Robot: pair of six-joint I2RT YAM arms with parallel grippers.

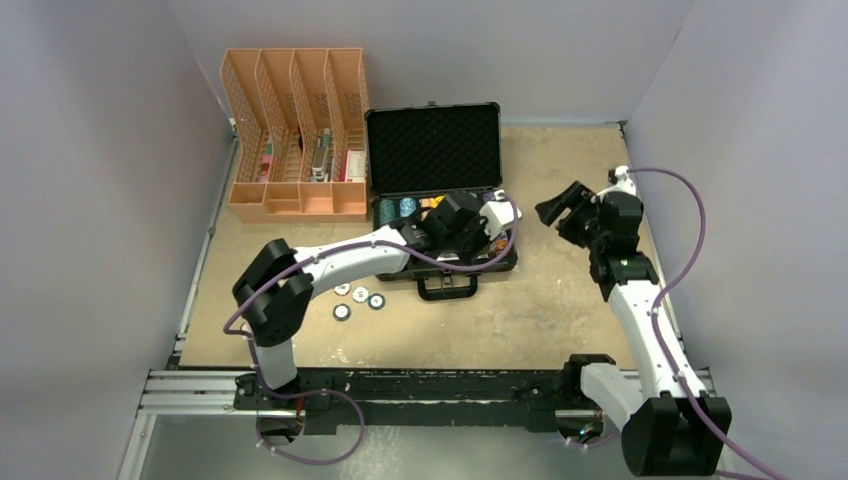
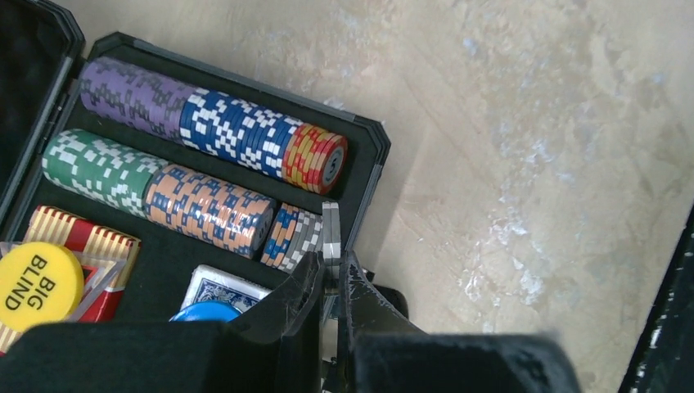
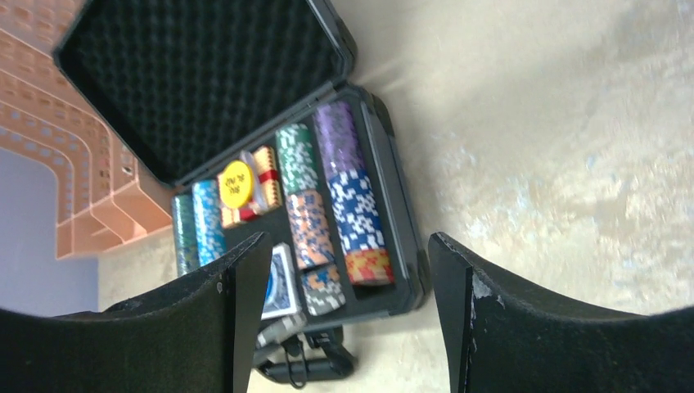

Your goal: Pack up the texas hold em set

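The black case (image 1: 432, 150) lies open at the back middle, lid up. Its tray (image 2: 372, 176) holds rows of purple (image 2: 131, 97), blue (image 2: 237, 127), green (image 2: 94, 168) and orange chips (image 2: 205, 209), a red deck (image 2: 82, 237), a blue deck (image 2: 221, 291) and a yellow BIG BLIND disc (image 2: 37, 282). My left gripper (image 2: 331, 274) is shut on a grey chip (image 2: 331, 233), held on edge at the end of the short grey row (image 2: 295, 237) by the tray's front right corner. My right gripper (image 1: 562, 212) is open and empty, right of the case; its view shows the case (image 3: 385, 164).
The orange slotted organiser (image 1: 295, 135) stands left of the case. Several small button discs (image 1: 360, 296) lie on the table in front of the case's left end. The case handle (image 1: 447, 287) sticks out toward me. Grey walls close in on both sides.
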